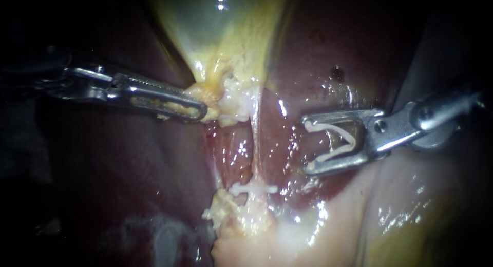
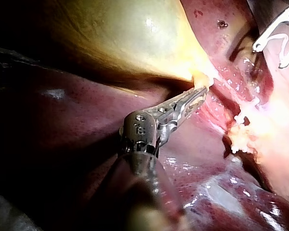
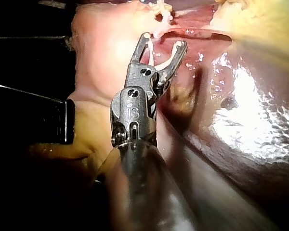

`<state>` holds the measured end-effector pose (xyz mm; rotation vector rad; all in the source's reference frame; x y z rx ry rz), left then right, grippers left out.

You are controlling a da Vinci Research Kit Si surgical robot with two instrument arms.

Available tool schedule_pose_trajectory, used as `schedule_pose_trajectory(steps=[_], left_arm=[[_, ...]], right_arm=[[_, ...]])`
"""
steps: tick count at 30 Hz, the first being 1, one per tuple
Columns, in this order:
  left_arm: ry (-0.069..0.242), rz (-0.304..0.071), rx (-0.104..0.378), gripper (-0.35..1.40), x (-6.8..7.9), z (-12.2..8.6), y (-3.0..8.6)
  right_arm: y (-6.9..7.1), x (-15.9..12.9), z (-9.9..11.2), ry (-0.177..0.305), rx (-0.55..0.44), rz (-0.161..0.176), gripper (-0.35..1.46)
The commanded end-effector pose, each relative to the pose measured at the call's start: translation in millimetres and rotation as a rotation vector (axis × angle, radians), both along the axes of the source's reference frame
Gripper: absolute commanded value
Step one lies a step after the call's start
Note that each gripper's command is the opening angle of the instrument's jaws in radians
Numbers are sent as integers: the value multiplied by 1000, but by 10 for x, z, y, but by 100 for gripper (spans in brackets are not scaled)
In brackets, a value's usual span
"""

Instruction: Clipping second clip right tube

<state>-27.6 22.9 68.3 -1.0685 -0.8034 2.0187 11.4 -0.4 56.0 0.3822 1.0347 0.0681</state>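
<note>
A thin pale tube [image 1: 255,138] runs down from the neck of the yellow-green gallbladder [image 1: 226,36]. One white clip [image 1: 252,187] sits across the tube low down. My left instrument [image 1: 201,111] is shut on yellowish tissue at the gallbladder neck, also seen in the left wrist view [image 2: 201,92]. My right instrument [image 1: 306,144] stands right of the tube and clear of it. Its jaws are wide apart, with an open white clip [image 1: 334,141] seated between them and touching both. The right wrist view shows this loaded clip [image 3: 169,55] short of the tube.
Dark red liver [image 1: 128,169] lies around and behind the tube, wet and glistening on the right [image 1: 303,82]. Pale fatty tissue [image 1: 246,226] bunches below the placed clip, and a pale fold [image 1: 411,210] lies under my right instrument.
</note>
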Motion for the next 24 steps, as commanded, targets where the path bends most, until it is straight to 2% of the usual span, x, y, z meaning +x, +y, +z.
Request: schedule_pose_trajectory(steps=[1, 7, 11, 16, 19, 22, 24], left_arm=[[1, 0, -1, -35, 0, 0, 0], [-3, 4, 4, -35, 4, -5, 2], [4, -4, 2, -35, 20, -24, 7], [-3, -45, 1, -35, 46, -63, 15], [-11, -59, -21, -35, 62, -93, 18], [-20, -69, -37, -35, 70, -122, 20], [-31, -72, -48, -35, 70, -138, 21]], right_arm=[[0, 0, 0, 1, -1, -1, 46], [-1, 0, -1, 1, -1, -1, 47], [-1, 0, -1, 1, -1, -1, 47], [-1, 0, -1, 1, -1, -1, 48], [-1, 0, -1, 1, -1, -1, 48], [-1, 0, -2, 1, -1, -1, 48], [-1, 0, -2, 1, -1, -1, 48]])
